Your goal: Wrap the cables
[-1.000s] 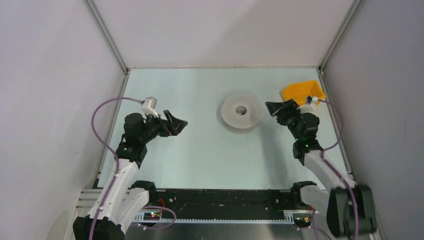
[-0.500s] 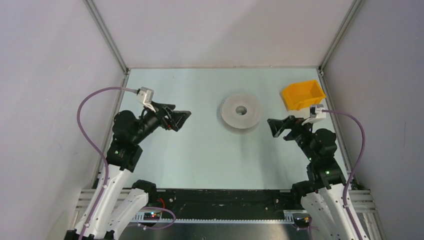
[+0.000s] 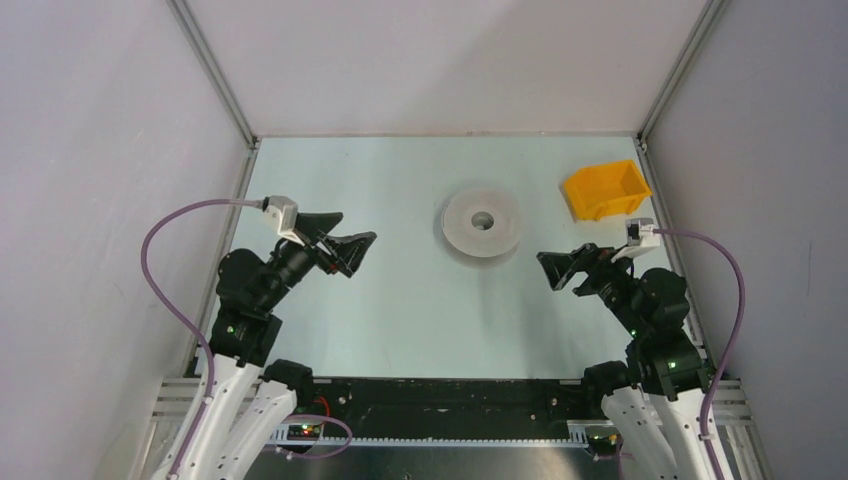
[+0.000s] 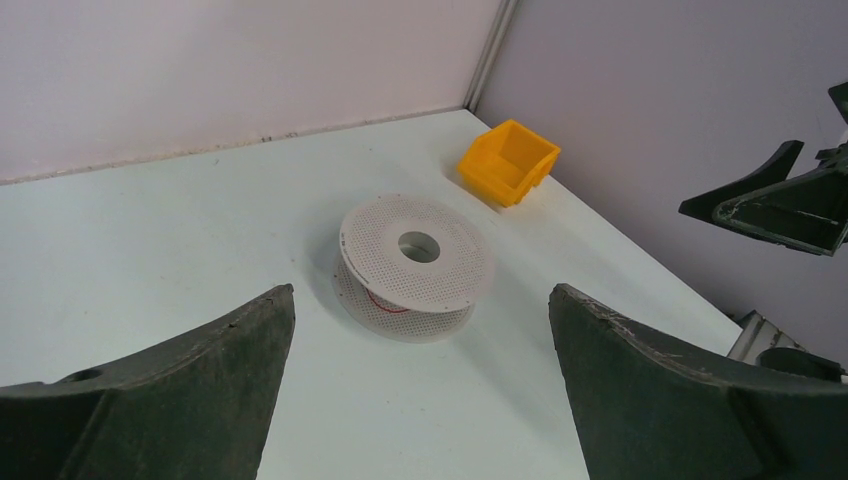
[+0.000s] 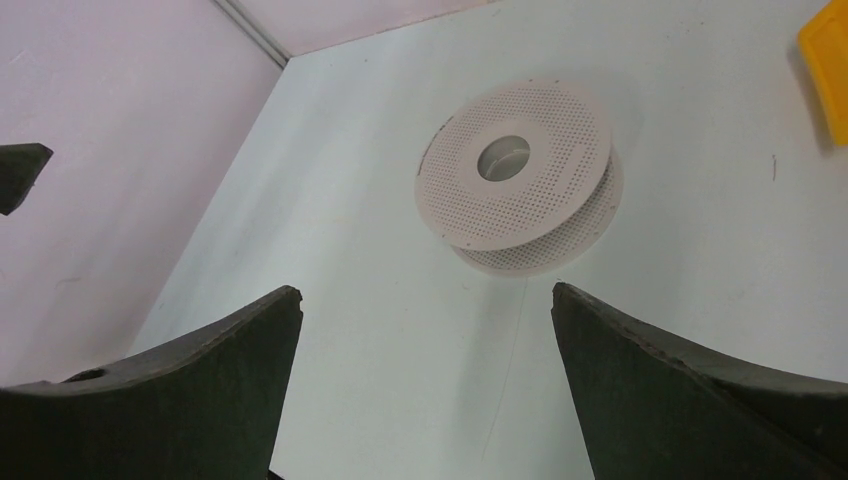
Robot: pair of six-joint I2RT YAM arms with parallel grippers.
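pale worktop (image 3: 400, 310), walled round: spool (image 3: 482, 223) lies flat toward your far edge, orange bin (image 3: 605, 190) near the far-right corner.
your left gripper (image 3: 352, 232) and right gripper (image 3: 549, 270) hang wide and empty, flanking it, likely to catch the cable (image 4: 385, 303), partly wound, one strand trailing nearward.

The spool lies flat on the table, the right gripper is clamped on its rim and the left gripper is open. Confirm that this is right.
One point is wrong: the right gripper is open and holds nothing, well apart from the spool, as the top external view shows. The spool does lie flat and the left gripper is open.
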